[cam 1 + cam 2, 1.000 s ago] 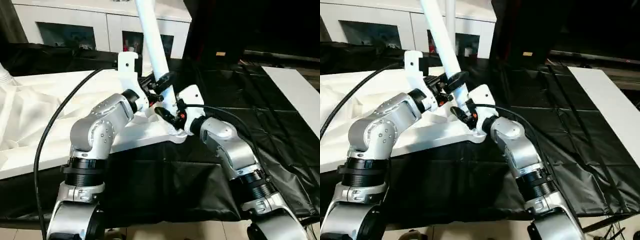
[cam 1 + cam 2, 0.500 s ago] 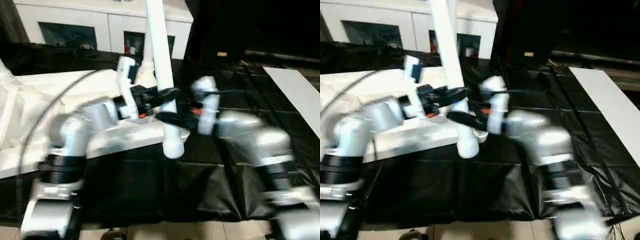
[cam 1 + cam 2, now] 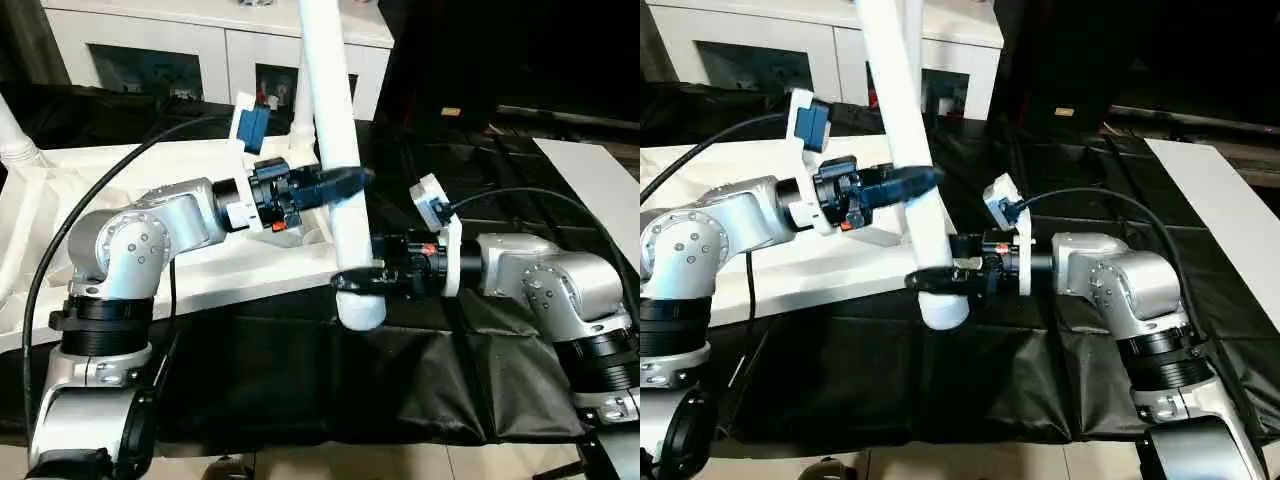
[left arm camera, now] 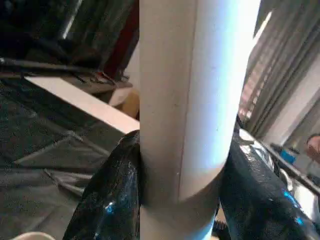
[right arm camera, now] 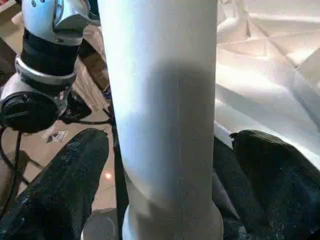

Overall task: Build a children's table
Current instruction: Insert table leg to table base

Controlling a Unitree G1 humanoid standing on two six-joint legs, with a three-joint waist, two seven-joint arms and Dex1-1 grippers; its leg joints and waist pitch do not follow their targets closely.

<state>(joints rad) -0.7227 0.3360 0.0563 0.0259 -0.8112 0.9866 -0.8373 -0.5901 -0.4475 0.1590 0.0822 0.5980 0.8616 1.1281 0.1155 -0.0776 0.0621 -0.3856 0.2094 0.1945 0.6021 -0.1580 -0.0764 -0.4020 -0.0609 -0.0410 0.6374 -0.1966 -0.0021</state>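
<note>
A long white leg (image 3: 335, 150) of the children's table stands nearly upright in the air. Its thick lower end (image 3: 360, 308) hangs over the black cloth, just off the near right corner of the tabletop. My left gripper (image 3: 345, 182) is shut on the leg's middle, its black fingers (image 4: 112, 200) pressed against both sides. My right gripper (image 3: 360, 282) sits around the leg near its lower end. It is open, and its fingers (image 5: 65, 185) stand a little off the leg. The white tabletop (image 3: 60, 220) lies ribbed side up at the left. Another leg (image 3: 297, 105) rises behind it.
A white cabinet (image 3: 150, 60) with dark glass doors stands at the back. Black cloth (image 3: 400, 380) covers the work surface. A white board (image 3: 600, 190) lies at the right. A black cable (image 3: 110, 215) loops over the tabletop from my left arm.
My right gripper has opened and no longer grips the leg. The leg has swung more upright. Its lower end has left the tabletop's corner. My right arm has swung out to the right.
</note>
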